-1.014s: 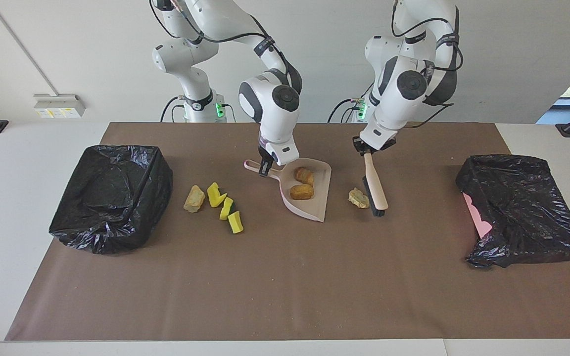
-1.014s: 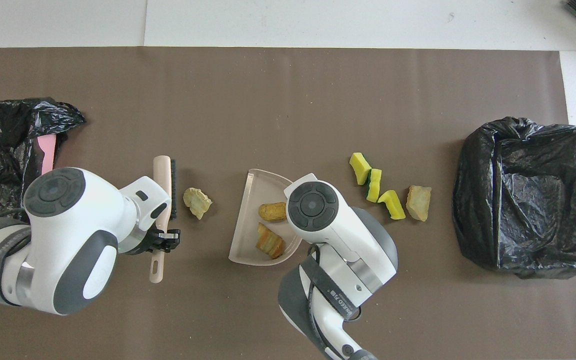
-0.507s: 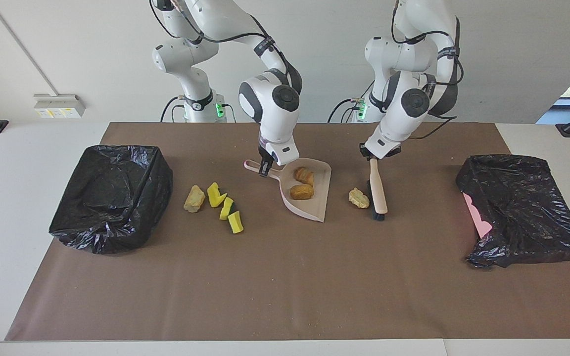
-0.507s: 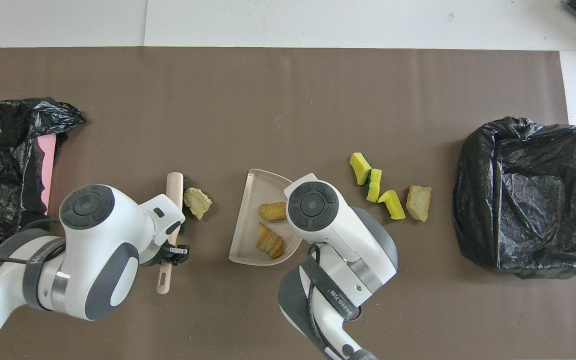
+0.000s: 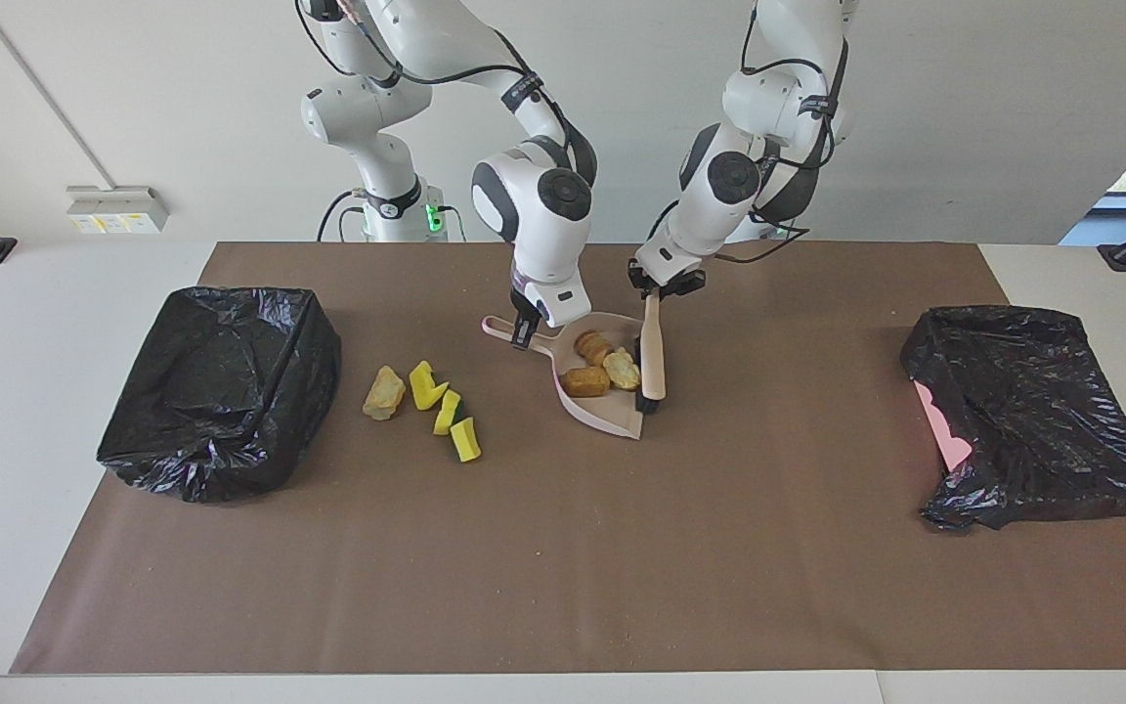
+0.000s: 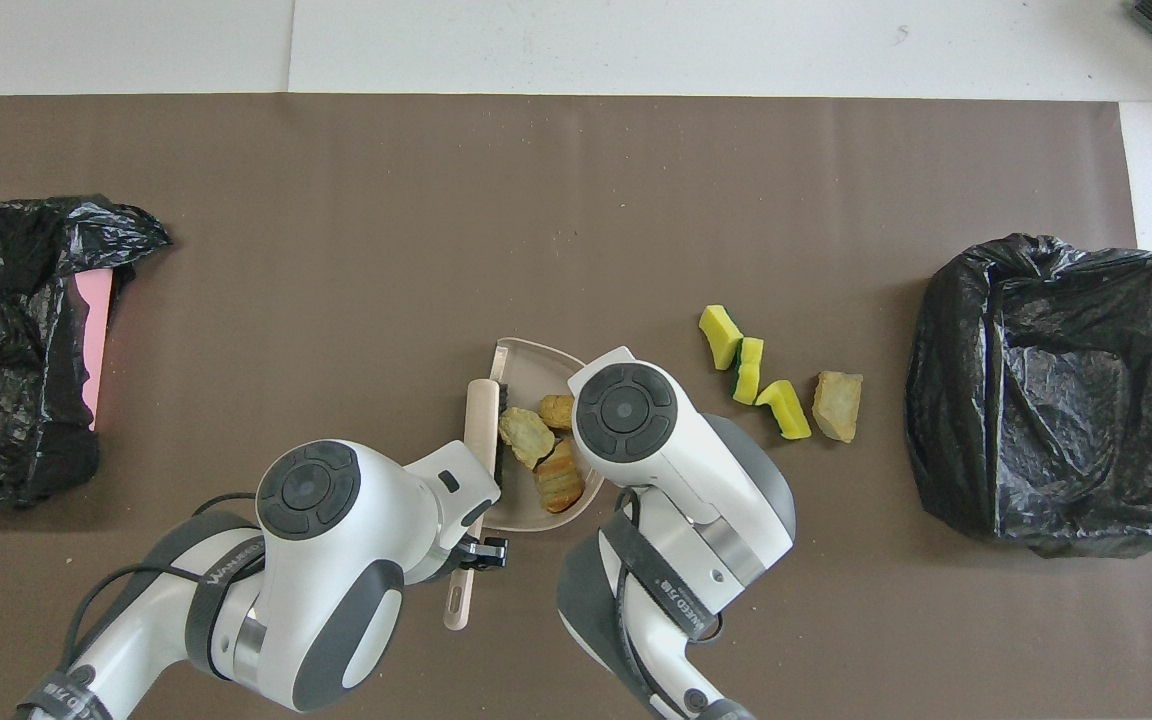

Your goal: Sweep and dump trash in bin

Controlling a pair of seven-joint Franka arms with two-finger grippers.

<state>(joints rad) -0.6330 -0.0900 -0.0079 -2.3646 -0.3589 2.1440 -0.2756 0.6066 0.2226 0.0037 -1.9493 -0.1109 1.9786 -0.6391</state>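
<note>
The dustpan [image 5: 612, 391] sits mid-mat, hemmed in: the brush [image 5: 653, 360] lies along its mouth at 3 o'clock in the facing view, the right gripper [image 5: 522, 332] grips its handle at 10 o'clock, and both arms rise over its 12 o'clock edge. At 9 o'clock the sponge wedges [image 5: 444, 411] and a tan lump [image 5: 383, 393] block the way to the bin [image 5: 221, 386]. From 4 to 8 o'clock the brown mat [image 5: 563, 567] lies open. A second black-bagged bin [image 5: 1032, 416] stands well apart at 3 o'clock.
</note>
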